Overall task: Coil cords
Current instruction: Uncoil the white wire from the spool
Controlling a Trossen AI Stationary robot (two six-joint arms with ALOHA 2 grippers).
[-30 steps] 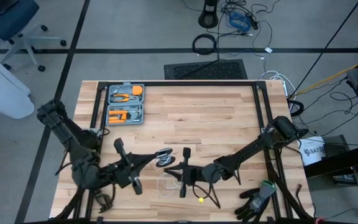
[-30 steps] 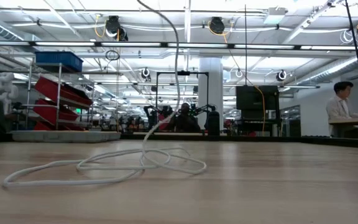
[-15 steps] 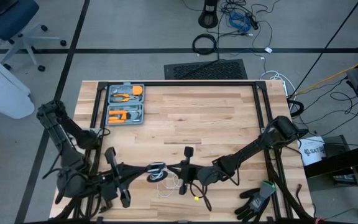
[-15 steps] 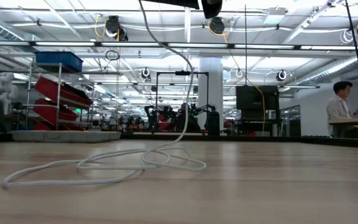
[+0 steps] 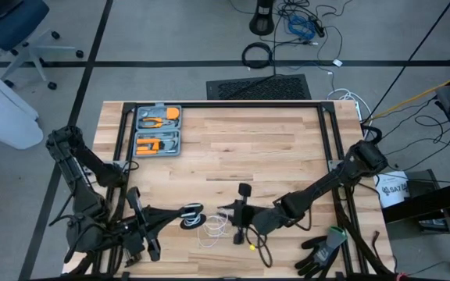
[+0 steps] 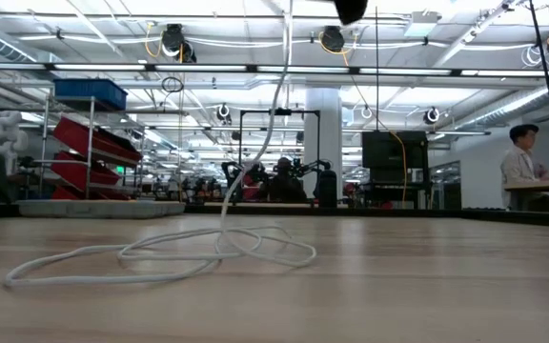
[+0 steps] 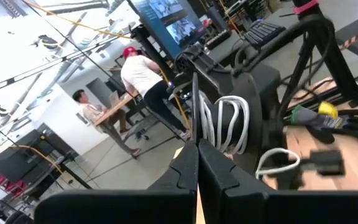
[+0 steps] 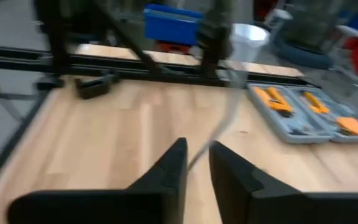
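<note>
arms: two dark, jointed, black cables along links | left gripper (image 5: 187,216): matte black tapered fingers | right gripper (image 5: 226,212): same black angular fingers

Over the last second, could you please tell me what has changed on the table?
The left hand, shut on the reel, drew back toward the table's near edge. The right hand shifted slightly right and its fingers have parted around the white cord. The loose loops and the grey tool case stayed put.

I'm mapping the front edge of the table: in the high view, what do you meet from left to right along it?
left gripper → reel → loose white cord → right gripper → black glove
</note>
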